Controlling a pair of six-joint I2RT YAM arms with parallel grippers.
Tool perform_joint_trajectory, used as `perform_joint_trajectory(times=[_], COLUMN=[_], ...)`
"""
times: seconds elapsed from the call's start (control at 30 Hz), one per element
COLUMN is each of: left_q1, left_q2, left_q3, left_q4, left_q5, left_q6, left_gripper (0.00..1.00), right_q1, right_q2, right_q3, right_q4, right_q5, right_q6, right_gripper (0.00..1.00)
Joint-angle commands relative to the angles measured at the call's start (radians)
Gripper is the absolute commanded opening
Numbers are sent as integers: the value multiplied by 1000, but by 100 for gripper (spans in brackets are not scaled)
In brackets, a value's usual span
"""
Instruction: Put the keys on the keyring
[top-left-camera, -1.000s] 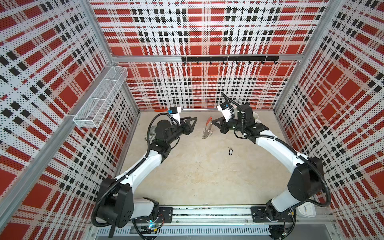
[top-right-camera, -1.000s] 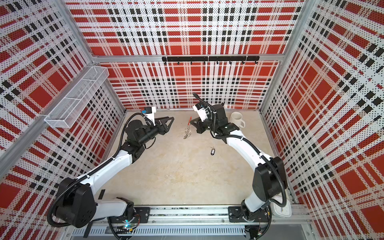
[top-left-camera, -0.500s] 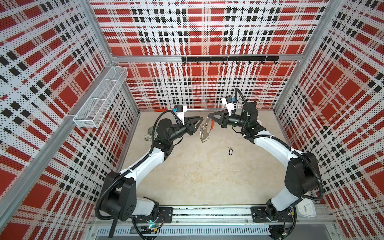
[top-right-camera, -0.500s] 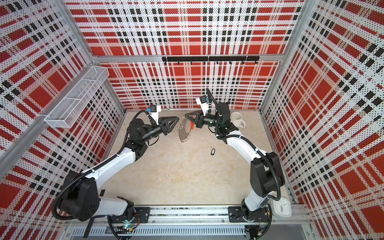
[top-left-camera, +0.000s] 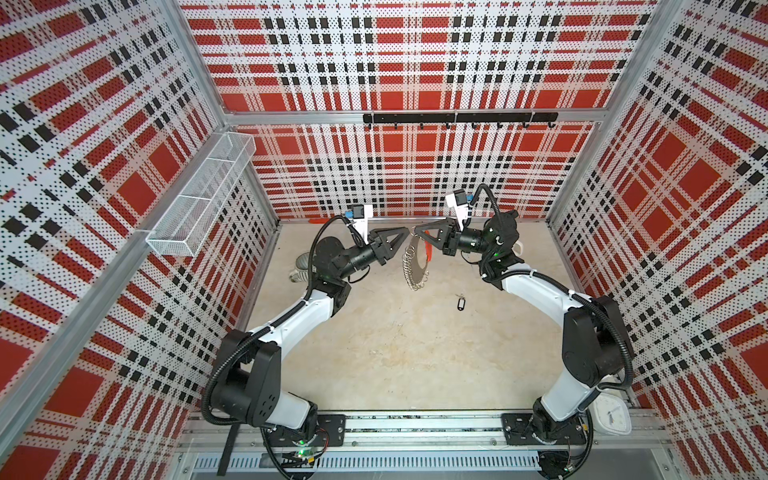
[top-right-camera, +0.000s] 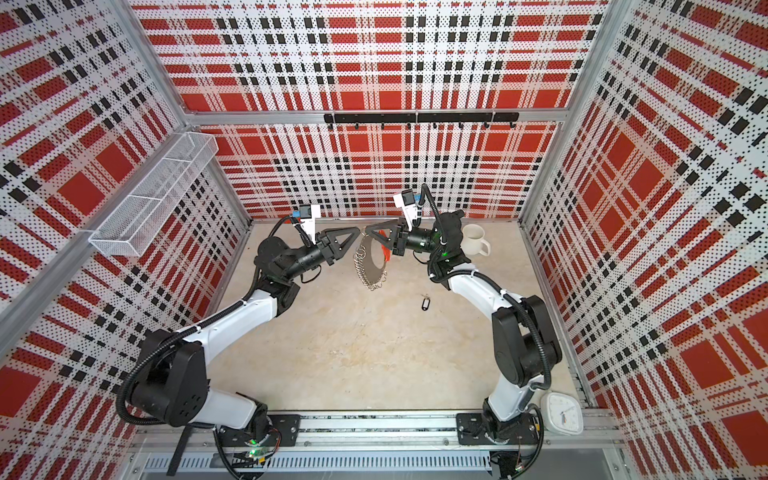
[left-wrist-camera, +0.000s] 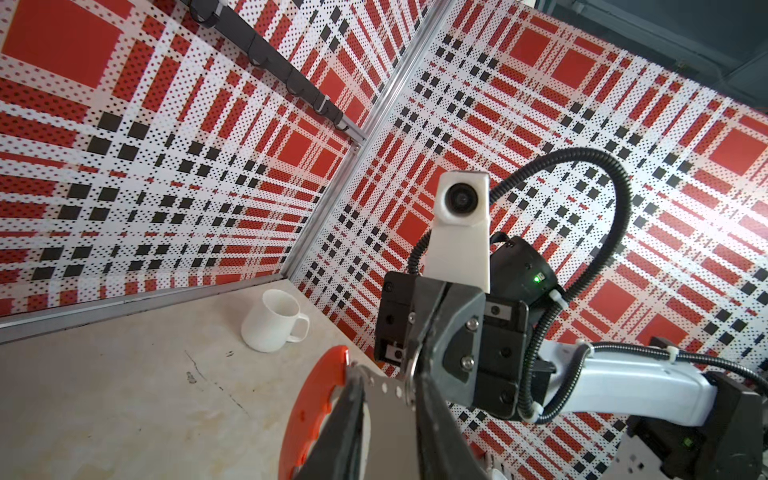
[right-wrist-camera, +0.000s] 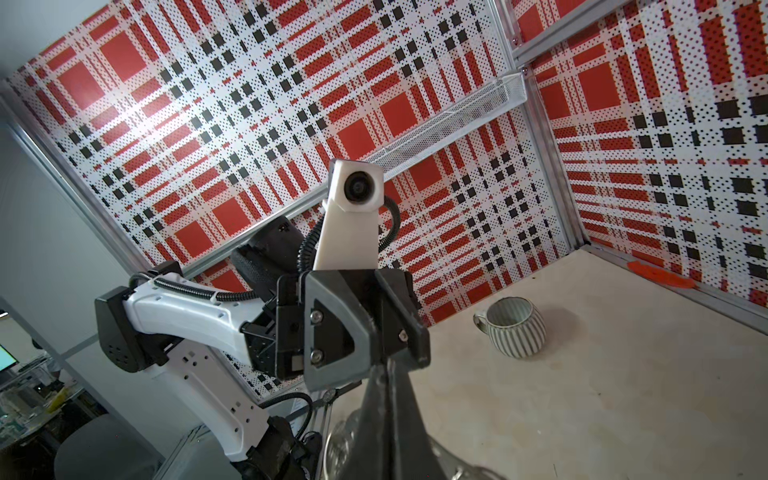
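On the tabletop (top-left-camera: 415, 353), the keys (top-left-camera: 460, 305) bear a black tag, unreadably small.

We see the keyring (top-left-camera: 409, 272) (top-right-camera: 365, 272), grey with a red arc and silver loops, hanging upright in the air; the black-tagged keys (top-left-camera: 460, 304) (top-right-camera: 424, 304) lie flat at its four o'clock.

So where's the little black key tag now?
In both top views the keys lie on the table, right of centre, near the right arm, below-right of the hanging keyring.
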Motion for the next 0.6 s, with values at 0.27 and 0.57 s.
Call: perform_joint_trajectory(times=[0.27, 0.57], left_q1=[-5, -20], left_q2=[53, 76], left_q3=[55, 61], left_q4=[114, 135], left_q5=[45, 57], left_q6=[-77, -94], left_gripper=[28, 31], right_q1=[-5, -5], right_q2=[33, 36], right_q3=[31, 29], right_q4=[127, 134], right_q5=[-34, -15], right_q6=[73, 76], right_gripper=[0, 0])
